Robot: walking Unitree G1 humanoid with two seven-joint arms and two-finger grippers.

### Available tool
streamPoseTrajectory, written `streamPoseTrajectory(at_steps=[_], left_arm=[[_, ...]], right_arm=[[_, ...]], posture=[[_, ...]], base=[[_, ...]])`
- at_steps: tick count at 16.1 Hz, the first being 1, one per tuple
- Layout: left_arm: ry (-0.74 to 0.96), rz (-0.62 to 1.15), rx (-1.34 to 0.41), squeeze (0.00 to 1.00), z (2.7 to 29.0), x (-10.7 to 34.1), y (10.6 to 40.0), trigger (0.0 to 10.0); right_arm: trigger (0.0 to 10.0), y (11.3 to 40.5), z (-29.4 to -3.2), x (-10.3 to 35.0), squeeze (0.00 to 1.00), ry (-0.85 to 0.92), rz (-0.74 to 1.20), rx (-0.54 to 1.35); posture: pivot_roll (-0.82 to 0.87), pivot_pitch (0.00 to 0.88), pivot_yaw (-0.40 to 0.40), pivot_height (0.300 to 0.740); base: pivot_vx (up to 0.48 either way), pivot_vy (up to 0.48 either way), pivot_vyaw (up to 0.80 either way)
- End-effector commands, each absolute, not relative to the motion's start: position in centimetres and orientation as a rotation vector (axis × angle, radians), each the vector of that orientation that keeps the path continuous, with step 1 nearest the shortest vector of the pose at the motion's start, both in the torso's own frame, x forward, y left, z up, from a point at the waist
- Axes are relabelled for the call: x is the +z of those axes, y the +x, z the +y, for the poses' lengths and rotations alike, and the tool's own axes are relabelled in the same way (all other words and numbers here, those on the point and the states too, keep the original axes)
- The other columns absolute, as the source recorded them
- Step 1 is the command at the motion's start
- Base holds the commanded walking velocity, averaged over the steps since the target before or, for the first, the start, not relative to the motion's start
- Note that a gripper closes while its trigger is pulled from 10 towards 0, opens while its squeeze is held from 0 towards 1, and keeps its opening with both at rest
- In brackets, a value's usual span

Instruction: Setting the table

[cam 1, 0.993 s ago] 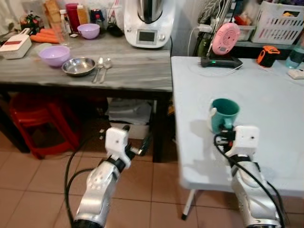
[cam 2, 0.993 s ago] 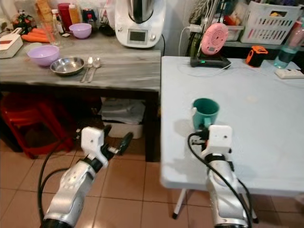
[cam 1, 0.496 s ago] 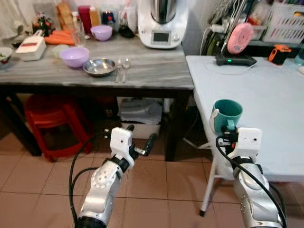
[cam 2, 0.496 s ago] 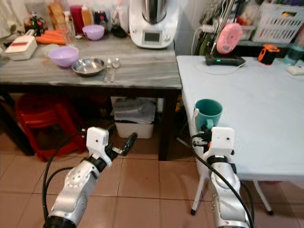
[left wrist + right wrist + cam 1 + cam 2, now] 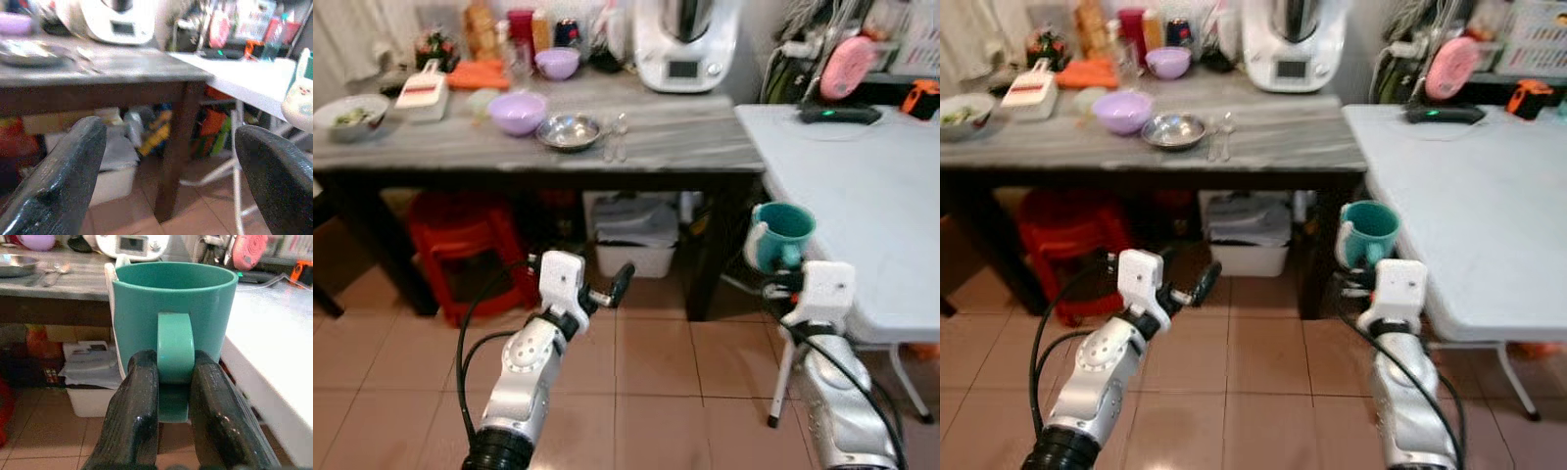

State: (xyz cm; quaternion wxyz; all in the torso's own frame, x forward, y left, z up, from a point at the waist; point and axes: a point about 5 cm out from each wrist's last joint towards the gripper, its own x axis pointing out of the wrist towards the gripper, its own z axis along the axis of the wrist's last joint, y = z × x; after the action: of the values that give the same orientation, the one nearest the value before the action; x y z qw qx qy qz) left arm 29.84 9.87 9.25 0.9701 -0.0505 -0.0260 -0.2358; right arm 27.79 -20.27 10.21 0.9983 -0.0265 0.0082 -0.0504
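My right gripper [image 5: 173, 382] is shut on the handle of a teal mug [image 5: 781, 233], holding it upright in the air just off the near left corner of the white table [image 5: 862, 196]. The black fingers [image 5: 139, 396] pinch the mug's handle [image 5: 175, 345] from both sides. My left gripper [image 5: 612, 286] is open and holds nothing, at about table height over the tiled floor in front of the grey wooden table [image 5: 685, 152]. On that table lie a steel bowl [image 5: 569, 131], two spoons [image 5: 615, 137] and a purple bowl [image 5: 517, 111].
A white kitchen machine [image 5: 683, 44], a smaller purple bowl [image 5: 557, 62], jars and carrots stand at the back of the grey table. A red stool [image 5: 460, 240] and a white box [image 5: 636, 230] sit under it. A pink device [image 5: 847, 83] rests on the white table.
The camera has swung left and back, so the whole scene has shifted right. The mug, earlier over the white table, now hangs off its corner. Both grippers keep their state.
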Motion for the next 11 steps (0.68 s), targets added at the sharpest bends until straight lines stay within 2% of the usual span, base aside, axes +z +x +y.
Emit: streamPoseTrajectory(at_steps=[1, 6, 9, 11], left_arm=[[-0.075, -0.045, -0.409, 0.0, 11.1, 8.8, 29.9, 10.0], [0.014, -0.062, -0.207, 0.0, 13.9, 8.5, 30.0, 10.0], [0.03, -0.057, -0.168, 0.0, 14.6, 8.3, 29.9, 10.0], [0.071, -0.08, -0.184, 0.0, 14.7, 8.2, 29.1, 10.0]], right_arm=[[10.0, 28.1, -19.3, 11.3, 0.0, -0.042, -0.038, -0.07], [10.0, 27.6, -19.7, 11.8, 0.0, -0.037, -0.076, -0.094], [10.0, 27.4, -19.7, 11.7, 0.0, -0.04, -0.079, -0.092], [10.0, 27.3, -19.6, 11.8, 0.0, -0.05, -0.086, -0.079]], posture=[[-0.09, 0.0, -0.032, 0.74], [-0.09, 0.0, -0.025, 0.74], [-0.09, 0.0, -0.025, 0.74], [-0.09, 0.0, -0.025, 0.74]], base=[[0.0, 0.48, 0.0], [0.0, 0.448, 0.0], [0.0, 0.0, 0.0], [0.0, 0.0, 0.54]])
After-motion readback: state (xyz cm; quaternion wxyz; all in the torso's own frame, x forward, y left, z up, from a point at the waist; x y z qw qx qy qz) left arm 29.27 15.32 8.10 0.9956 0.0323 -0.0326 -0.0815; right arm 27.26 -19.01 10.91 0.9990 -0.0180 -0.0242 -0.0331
